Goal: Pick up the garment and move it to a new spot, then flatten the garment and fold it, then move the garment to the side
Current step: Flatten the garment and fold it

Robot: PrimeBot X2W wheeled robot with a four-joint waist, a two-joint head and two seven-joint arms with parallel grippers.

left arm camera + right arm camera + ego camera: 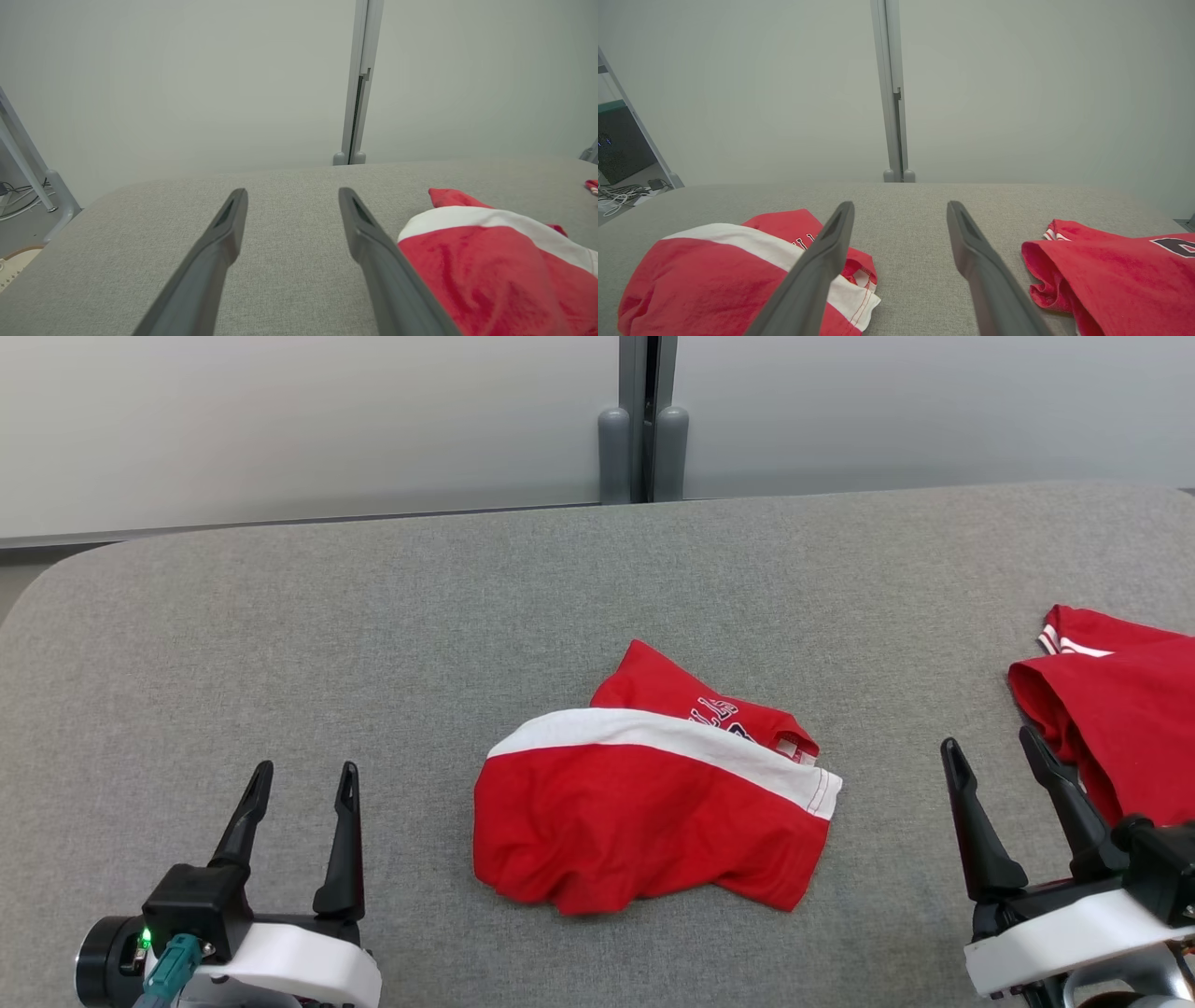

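Observation:
A crumpled red garment with a white band (pixel 649 803) lies bunched in the middle of the grey table (pixel 373 616). It also appears at the right of the left wrist view, the garment (pixel 490 266), and at the lower left of the right wrist view, the garment (pixel 724 275). My left gripper (pixel 304 780) rests open at the lower left, well apart from the cloth, with nothing between its fingers (pixel 224 238). At the lower right my right gripper (pixel 990 747) is open too, empty, in the gap between both red cloths.
A second red garment (pixel 1120 719) lies at the table's right edge, close to my right gripper, seen too as the red garment (pixel 1115 270). A pale wall with a grey post (pixel 642 420) stands behind the table. The table's corners are rounded.

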